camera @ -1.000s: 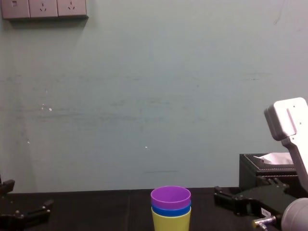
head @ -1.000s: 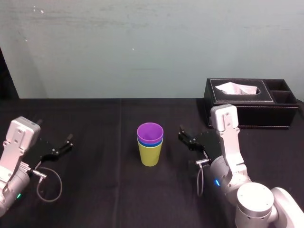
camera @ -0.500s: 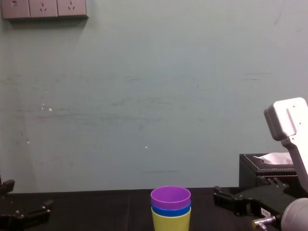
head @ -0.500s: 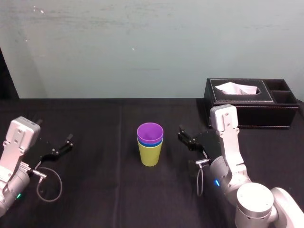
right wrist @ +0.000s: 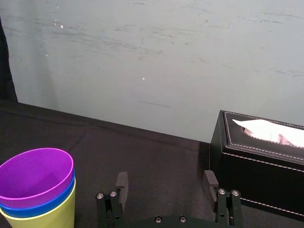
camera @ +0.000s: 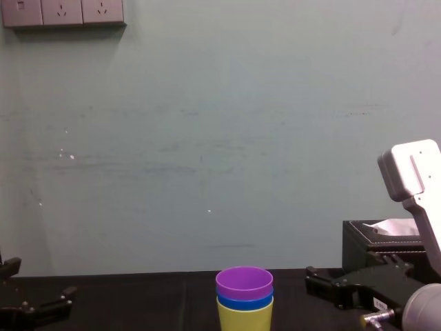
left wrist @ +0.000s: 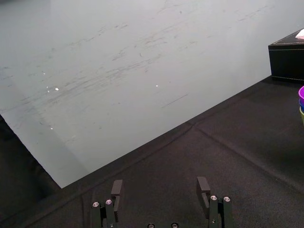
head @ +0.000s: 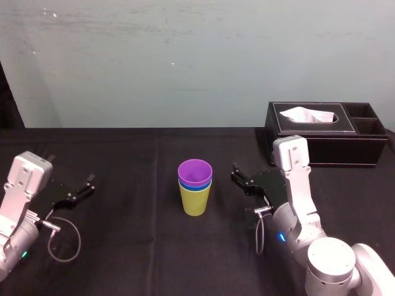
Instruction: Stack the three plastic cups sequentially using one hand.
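Note:
The three plastic cups stand nested upright in one stack (head: 195,187) mid-table: purple (right wrist: 35,173) inside blue (right wrist: 42,205), blue inside yellow-green (head: 194,201). The stack (camera: 244,298) also rises at the bottom of the chest view. My right gripper (head: 238,175) hovers open a short way to the right of the stack, nothing between its fingers (right wrist: 121,183). At the table's left side my left gripper (head: 83,188) hovers open and empty, its fingers (left wrist: 117,188) spread apart.
A black tissue box (head: 327,132) with white tissue sits at the back right, behind the right arm. The table (head: 123,246) is covered with black cloth. A pale wall rises behind it. A cable loops beside the left arm (head: 65,240).

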Motion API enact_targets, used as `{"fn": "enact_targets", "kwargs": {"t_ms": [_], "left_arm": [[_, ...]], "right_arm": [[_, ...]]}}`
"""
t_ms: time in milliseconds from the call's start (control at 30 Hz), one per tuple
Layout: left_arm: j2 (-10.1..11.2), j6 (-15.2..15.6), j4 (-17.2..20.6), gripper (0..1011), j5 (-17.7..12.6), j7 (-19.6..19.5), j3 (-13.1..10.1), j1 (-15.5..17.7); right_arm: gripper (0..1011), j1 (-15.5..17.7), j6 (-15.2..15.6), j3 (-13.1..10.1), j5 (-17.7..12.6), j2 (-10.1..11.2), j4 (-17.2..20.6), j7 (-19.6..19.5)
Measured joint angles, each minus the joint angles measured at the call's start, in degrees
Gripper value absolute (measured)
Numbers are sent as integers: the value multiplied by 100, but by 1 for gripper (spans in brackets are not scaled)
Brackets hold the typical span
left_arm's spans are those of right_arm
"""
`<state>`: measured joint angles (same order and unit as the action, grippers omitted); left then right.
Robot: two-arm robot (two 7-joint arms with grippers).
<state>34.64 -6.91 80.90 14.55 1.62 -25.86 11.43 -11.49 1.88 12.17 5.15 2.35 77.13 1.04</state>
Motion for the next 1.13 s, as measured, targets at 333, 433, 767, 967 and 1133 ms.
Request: {"fn": "enact_targets", "kwargs": {"t_ms": [333, 433, 767, 967, 1133], "left_arm": [[0, 0, 0, 1000, 0, 0, 0, 0], [0, 0, 0, 1000, 0, 0, 0, 0], [0, 0, 0, 1000, 0, 0, 0, 0], [0, 0, 0, 1000, 0, 0, 0, 0], [0, 0, 0, 1000, 0, 0, 0, 0]], "right_arm": [[1003, 0, -2, 0, 0, 0, 0, 0], [1003, 0, -2, 0, 0, 0, 0, 0], [1003, 0, -2, 0, 0, 0, 0, 0], [1003, 0, -2, 0, 0, 0, 0, 0], [1003, 0, -2, 0, 0, 0, 0, 0]]}}
